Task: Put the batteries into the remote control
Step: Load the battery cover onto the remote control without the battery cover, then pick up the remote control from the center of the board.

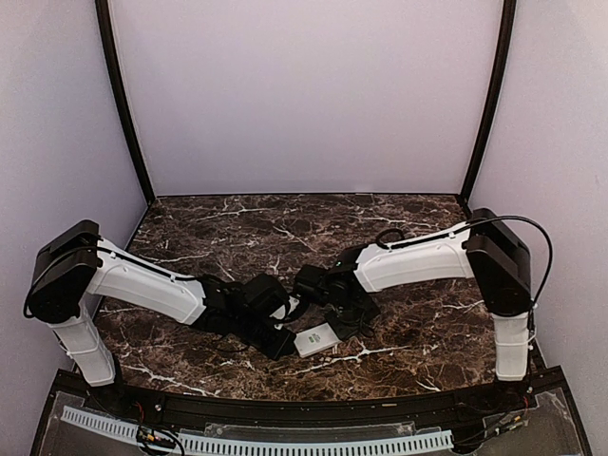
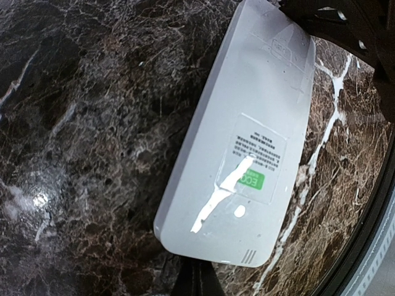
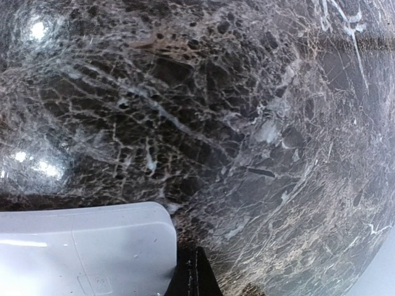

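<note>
The remote control (image 1: 316,339) lies flat on the dark marble table (image 1: 237,228), back face up, with a label and a green patch (image 2: 250,182) showing. My left gripper (image 2: 197,282) is shut, its tips right at the remote's rounded end, holding nothing. My right gripper (image 3: 194,276) is also shut and empty, and stands against the corner of the remote's (image 3: 80,253) other end. In the top view the left gripper (image 1: 283,344) and right gripper (image 1: 347,323) flank the remote near the table's front middle. The batteries are out of view.
A black curved rail (image 1: 313,408) runs along the table's near edge, with a white slotted strip (image 1: 285,443) below it. Pale walls and two black posts (image 1: 122,104) close in the back and sides. Both arm bases stand at the near corners.
</note>
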You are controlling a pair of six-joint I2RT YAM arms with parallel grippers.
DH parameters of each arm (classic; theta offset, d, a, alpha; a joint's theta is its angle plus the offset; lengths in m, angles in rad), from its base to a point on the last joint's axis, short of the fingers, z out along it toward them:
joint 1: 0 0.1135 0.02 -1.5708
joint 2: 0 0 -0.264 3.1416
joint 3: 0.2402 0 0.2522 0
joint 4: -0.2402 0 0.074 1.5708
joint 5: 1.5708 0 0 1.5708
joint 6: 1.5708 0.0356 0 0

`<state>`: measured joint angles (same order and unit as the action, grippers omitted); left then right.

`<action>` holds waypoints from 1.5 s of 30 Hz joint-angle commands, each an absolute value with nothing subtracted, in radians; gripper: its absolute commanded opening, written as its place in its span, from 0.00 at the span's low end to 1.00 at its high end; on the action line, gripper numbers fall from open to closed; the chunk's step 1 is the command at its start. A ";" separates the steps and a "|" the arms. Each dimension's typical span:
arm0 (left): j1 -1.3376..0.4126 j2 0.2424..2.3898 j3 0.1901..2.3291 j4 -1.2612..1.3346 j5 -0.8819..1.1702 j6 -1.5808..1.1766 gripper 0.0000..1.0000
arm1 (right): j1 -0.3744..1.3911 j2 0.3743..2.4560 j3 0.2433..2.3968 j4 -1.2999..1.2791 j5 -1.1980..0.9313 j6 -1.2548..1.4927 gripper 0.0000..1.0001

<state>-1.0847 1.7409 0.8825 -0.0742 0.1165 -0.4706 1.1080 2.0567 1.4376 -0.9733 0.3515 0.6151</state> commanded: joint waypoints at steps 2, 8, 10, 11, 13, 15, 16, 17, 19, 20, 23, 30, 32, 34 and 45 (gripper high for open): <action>-1.091 1.772 0.857 -0.117 0.110 -0.457 0.00 | 1.095 1.989 1.357 -0.821 0.108 0.607 0.00; -1.089 1.724 0.846 -0.124 0.074 -0.441 0.00 | 1.002 1.776 1.270 -0.735 0.109 0.433 0.05; -1.087 1.689 0.843 -0.127 0.052 -0.423 0.01 | 0.994 1.708 1.248 -0.682 0.106 0.305 0.23; -1.086 1.674 0.843 -0.128 0.036 -0.417 0.06 | 0.994 1.672 1.236 -0.650 0.091 0.238 0.34; -1.077 1.606 0.837 -0.137 0.015 -0.399 0.17 | 0.994 1.619 1.221 -0.583 0.023 0.080 0.47; -1.058 1.548 0.829 -0.145 -0.021 -0.387 0.31 | 0.997 1.586 1.211 -0.519 -0.078 -0.046 0.58; -1.038 1.525 0.826 -0.147 -0.035 -0.383 0.36 | 1.002 1.577 1.203 -0.487 -0.124 -0.106 0.64; -1.014 1.483 0.818 -0.153 -0.041 -0.383 0.49 | 1.014 1.572 1.193 -0.452 -0.154 -0.178 0.66; -0.973 1.417 0.804 -0.160 -0.068 -0.391 0.68 | 1.043 1.574 1.163 -0.395 -0.202 -0.333 0.67; -0.961 1.395 0.799 -0.160 -0.092 -0.396 0.73 | 1.055 1.581 1.148 -0.375 -0.228 -0.415 0.67; -0.909 1.296 0.780 -0.155 -0.131 -0.388 0.90 | 1.079 1.626 1.134 -0.344 -0.313 -0.588 0.69; -0.820 1.195 0.767 -0.158 -0.149 -0.381 0.97 | 1.087 1.868 1.283 -0.464 -0.297 -0.719 0.71; -0.806 1.186 0.763 -0.163 -0.145 -0.376 0.97 | 1.088 1.928 1.319 -0.483 -0.280 -0.720 0.71; -0.799 1.181 0.762 -0.173 -0.150 -0.369 0.97 | 1.089 1.974 1.341 -0.499 -0.261 -0.714 0.71; -0.792 1.188 0.749 -0.173 -0.131 -0.346 0.96 | 1.099 2.069 1.393 -0.596 -0.184 -0.671 0.62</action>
<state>-0.7982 1.2022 0.7639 -0.1524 -0.1390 -0.3691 1.0870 2.0315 1.3705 -0.5312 -0.2451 -0.6815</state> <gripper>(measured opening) 0.966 0.639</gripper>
